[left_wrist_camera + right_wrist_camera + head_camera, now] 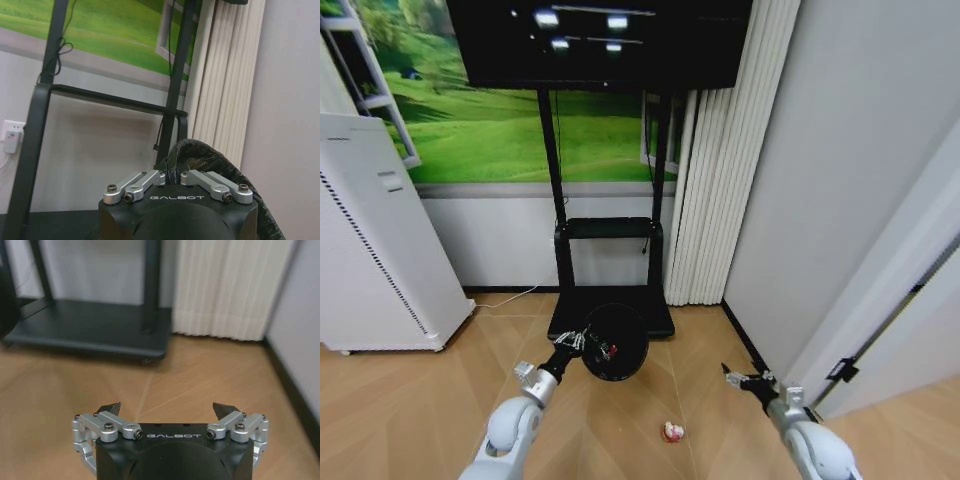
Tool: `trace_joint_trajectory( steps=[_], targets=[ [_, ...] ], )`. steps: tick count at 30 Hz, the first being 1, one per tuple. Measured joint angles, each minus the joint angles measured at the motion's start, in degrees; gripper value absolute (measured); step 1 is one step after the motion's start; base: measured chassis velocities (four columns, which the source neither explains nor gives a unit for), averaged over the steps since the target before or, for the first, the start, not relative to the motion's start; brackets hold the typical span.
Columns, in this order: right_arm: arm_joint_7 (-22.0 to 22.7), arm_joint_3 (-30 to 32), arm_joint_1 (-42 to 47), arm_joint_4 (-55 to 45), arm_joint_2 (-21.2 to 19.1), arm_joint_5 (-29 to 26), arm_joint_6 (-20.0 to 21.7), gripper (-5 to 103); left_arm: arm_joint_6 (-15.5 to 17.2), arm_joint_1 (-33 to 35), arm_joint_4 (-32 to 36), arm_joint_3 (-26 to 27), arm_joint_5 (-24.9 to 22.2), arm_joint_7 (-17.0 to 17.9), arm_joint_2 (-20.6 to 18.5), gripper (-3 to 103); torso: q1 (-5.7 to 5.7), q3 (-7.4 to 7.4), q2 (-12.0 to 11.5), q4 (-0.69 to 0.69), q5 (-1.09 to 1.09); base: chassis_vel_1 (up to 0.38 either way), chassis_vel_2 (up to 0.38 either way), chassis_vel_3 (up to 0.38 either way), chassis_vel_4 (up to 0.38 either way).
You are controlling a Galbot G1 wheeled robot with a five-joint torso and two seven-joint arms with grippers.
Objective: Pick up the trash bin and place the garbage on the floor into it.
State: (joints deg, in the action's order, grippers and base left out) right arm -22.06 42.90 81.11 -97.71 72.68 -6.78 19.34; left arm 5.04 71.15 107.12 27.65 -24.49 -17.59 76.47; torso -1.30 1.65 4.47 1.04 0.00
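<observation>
On parquet floor, left gripper clamps trash bin.

Matt black mesh trash bin, smooth wood parquet floor.

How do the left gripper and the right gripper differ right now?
The left gripper has its jaws shut on the trash bin, held tilted above the floor; the right gripper has its jaws spread open and holds nothing. The left reaches toward the TV stand base, the right hangs nearer the wall. Both hover above the parquet.
</observation>
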Motion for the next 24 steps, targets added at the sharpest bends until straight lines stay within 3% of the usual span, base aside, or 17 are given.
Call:
trace_joint_trajectory(
  steps=[3,5,8,10,11,14,15,20,24],
  targets=[
    [-2.2,-0.3,-0.2,1.9,0.1,1.8,-1.6,100,0.0,-0.1,0.0,0.1,0.0,0.0,0.0,8,0.00,0.00,0.0,-0.01,-0.02,0.081,0.075,-0.042,-0.042],
    [-9.2,-1.3,-1.3,8.0,0.2,6.7,-8.7,100,0.0,-0.2,0.1,0.4,-0.3,-0.1,-0.2,8,0.00,0.00,0.0,0.00,0.01,0.023,0.026,-0.011,-0.010],
    [-11.1,-2.1,-1.8,10.1,0.0,8.2,-11.6,100,0.0,-0.2,0.1,0.4,-0.4,-0.2,-0.2,8,0.00,0.00,0.0,0.02,0.01,0.000,0.000,0.000,0.000],
    [-15.5,-3.4,-3.6,14.3,-1.0,11.3,-18.5,100,0.0,-0.2,0.1,0.5,-0.6,-0.8,-0.1,8,0.00,0.00,0.0,0.04,0.00,0.000,0.000,0.000,0.000],
    [-15.5,-3.4,-3.6,14.3,-1.0,11.3,-18.5,100,0.0,-0.2,0.1,0.5,-0.6,-0.8,-0.1,8,0.00,0.00,0.0,0.04,0.00,0.000,0.000,0.000,0.000],
    [-20.8,-5.7,-6.5,18.5,-3.4,13.8,-26.3,100,-0.1,0.0,0.1,0.6,-0.7,-1.2,0.1,8,0.00,0.00,0.0,0.02,0.00,0.000,0.000,0.000,0.000],
    [-20.8,-5.7,-6.5,18.5,-3.4,13.8,-26.3,100,-0.1,0.0,0.1,0.6,-0.7,-1.2,0.1,8,0.00,0.00,0.0,0.02,0.00,0.000,0.000,0.000,0.000],
    [-25.7,-9.1,-10.3,23.1,-6.0,19.1,-34.0,100,-0.3,0.3,0.2,0.8,-0.9,-1.9,0.3,8,0.00,0.00,0.0,0.02,-0.01,0.000,0.000,0.000,0.000],
    [-27.2,-10.8,-12.5,26.1,-5.4,23.3,-38.0,100,-0.5,0.8,0.5,1.1,-1.0,-2.4,0.5,8,0.00,0.00,0.0,0.02,0.00,0.000,0.000,0.000,0.000]
  ],
)
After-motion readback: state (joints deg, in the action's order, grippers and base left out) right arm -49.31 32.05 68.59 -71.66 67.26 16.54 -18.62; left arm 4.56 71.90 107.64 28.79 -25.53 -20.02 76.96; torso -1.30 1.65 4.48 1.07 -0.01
